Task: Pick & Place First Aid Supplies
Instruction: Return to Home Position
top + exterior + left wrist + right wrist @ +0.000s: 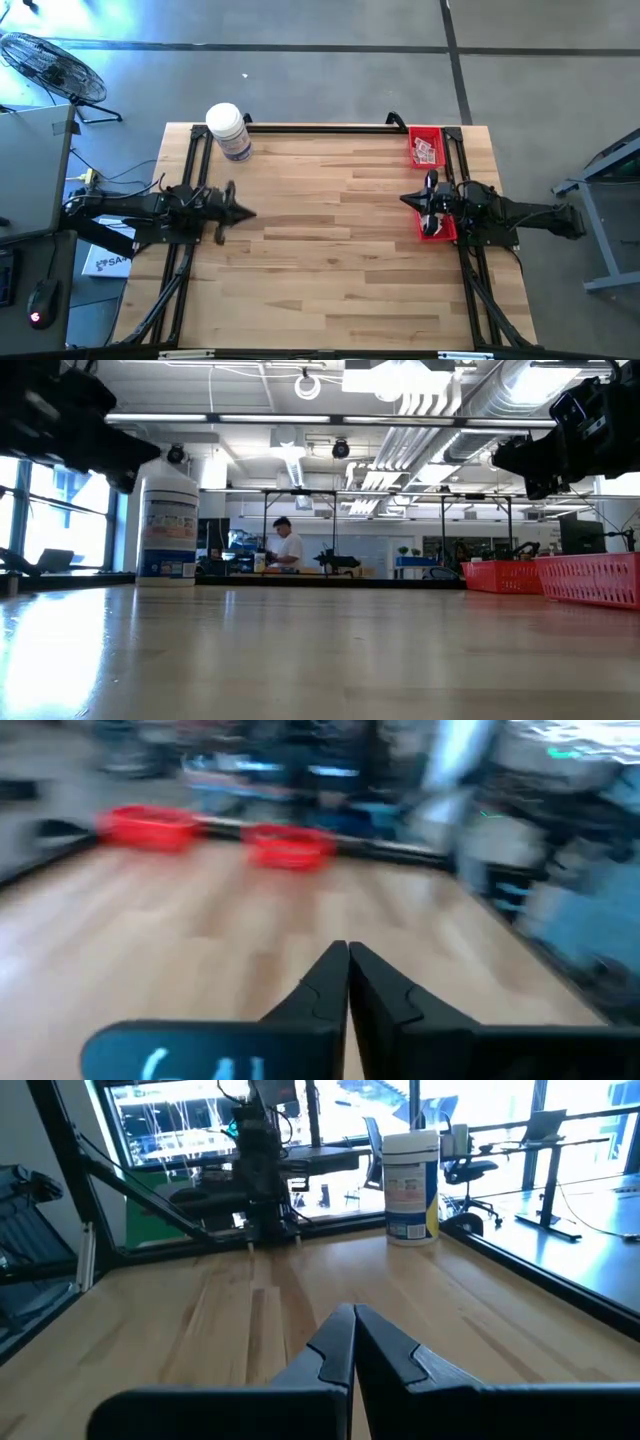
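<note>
Small white packets, the first aid supplies (427,150), lie in a red tray (412,135) at the table's far right. A second red tray (437,232) sits just nearer, partly under my right arm. My left gripper (252,212) (347,958) hovers over the table's left side, pointing level toward the right, its fingers shut with nothing between them. My right gripper (403,198) (354,1318) hovers at the right side, pointing level toward the left, also shut and holding nothing.
A big white jar (228,130) (411,1185) with a bluish label stands at the far left of the wooden table (330,260). Bare wood lies between the two arms. Both red trays (500,575) (590,578) show in the low view. A person (287,545) stands far off in the room.
</note>
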Robot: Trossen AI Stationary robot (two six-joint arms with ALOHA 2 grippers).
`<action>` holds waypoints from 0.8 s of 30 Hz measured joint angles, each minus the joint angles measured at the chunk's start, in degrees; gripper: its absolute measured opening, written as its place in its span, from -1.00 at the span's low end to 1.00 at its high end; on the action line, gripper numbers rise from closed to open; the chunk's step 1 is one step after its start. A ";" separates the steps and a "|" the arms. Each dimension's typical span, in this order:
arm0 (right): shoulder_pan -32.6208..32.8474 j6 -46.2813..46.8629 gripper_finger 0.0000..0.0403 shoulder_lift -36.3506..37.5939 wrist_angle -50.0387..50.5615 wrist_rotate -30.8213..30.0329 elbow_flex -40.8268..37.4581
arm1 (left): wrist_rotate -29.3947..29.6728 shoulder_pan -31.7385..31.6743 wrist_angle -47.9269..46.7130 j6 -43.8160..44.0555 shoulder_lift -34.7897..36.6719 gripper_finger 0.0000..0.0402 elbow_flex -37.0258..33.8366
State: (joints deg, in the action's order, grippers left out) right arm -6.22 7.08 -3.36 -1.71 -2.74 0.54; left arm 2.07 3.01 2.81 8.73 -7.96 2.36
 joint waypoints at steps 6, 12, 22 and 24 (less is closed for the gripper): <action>0.00 -0.01 -0.99 -0.02 0.09 -0.06 0.00 | 0.91 0.02 -1.13 -0.20 0.36 -0.90 -1.32; 0.00 -0.01 -0.99 -0.04 0.09 -0.24 0.00 | 6.26 0.00 -1.05 -1.00 0.10 -0.89 -1.46; 0.00 -0.02 -0.99 -0.04 0.11 -0.16 0.00 | 6.16 0.00 -1.18 -1.00 0.10 -0.89 -1.52; 0.00 -0.01 -0.99 -0.04 0.11 -0.15 0.00 | 6.13 0.00 -1.18 -0.98 0.10 -0.89 -1.54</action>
State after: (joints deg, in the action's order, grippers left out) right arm -6.22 7.07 -3.40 -1.61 -2.90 0.54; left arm 8.21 3.01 1.63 7.75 -7.86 0.82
